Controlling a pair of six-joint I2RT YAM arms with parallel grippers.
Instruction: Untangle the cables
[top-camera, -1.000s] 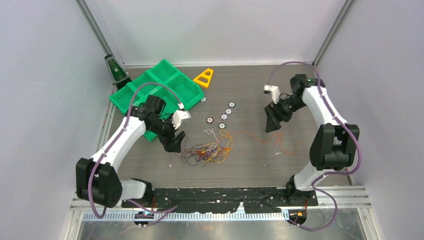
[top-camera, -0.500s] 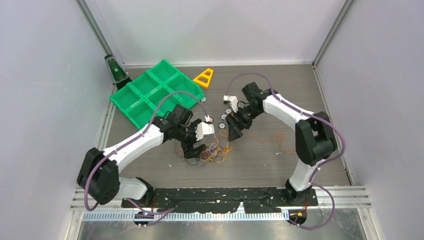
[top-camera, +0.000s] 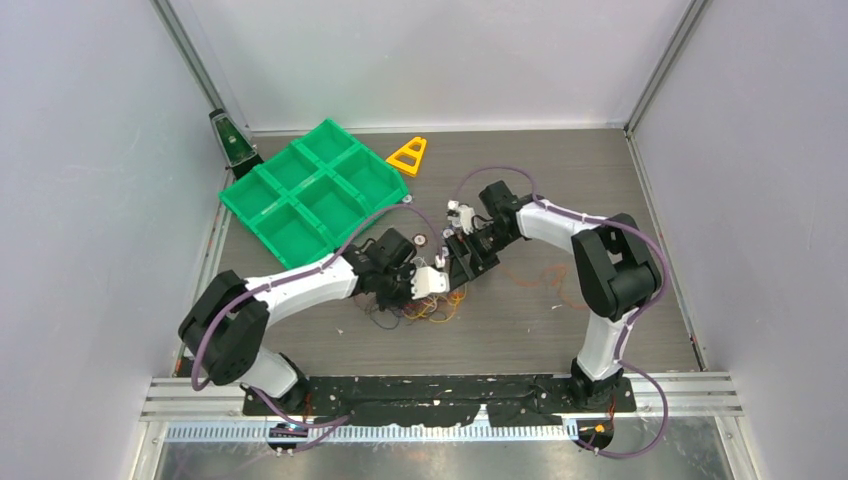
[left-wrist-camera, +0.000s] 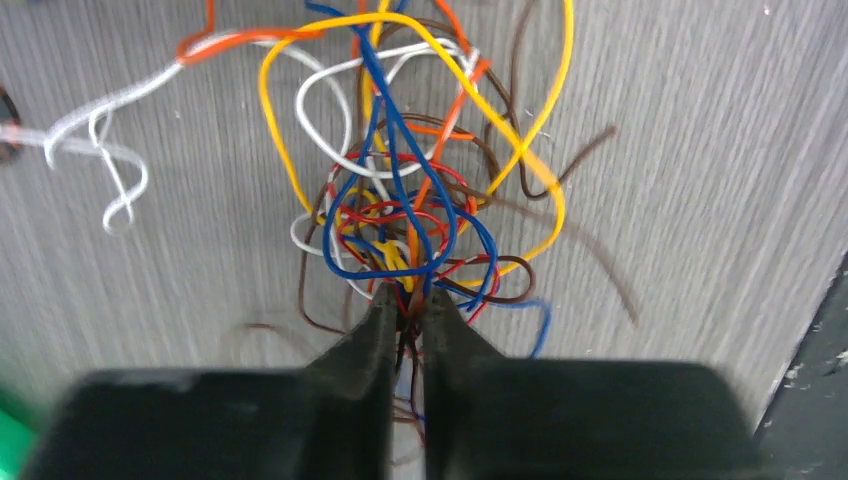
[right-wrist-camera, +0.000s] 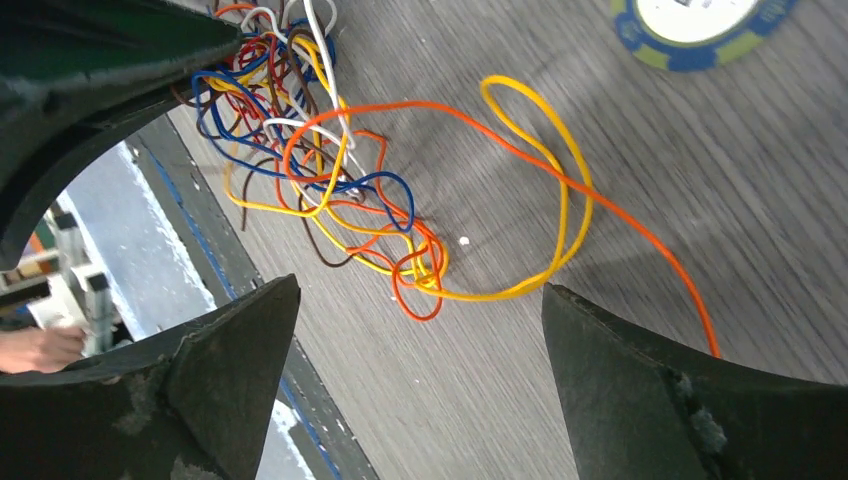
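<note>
Noting the left claw (left-wrist-camera: 406, 300) newly pinching cables (left-wrist-camera: 415, 215) at its tips, right claw (right-wrist-camera: 418, 292) spread nearby; we judge separation ready.

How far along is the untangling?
Done: little. One orange wire trails out away from the bunch. In hand: the left gripper is pinched on strands at the edge of the cables, and the right gripper hangs open over the loose loops. Left: nearly all of it, since blue, red, yellow, white and brown strands are knotted together in one clump.
</note>
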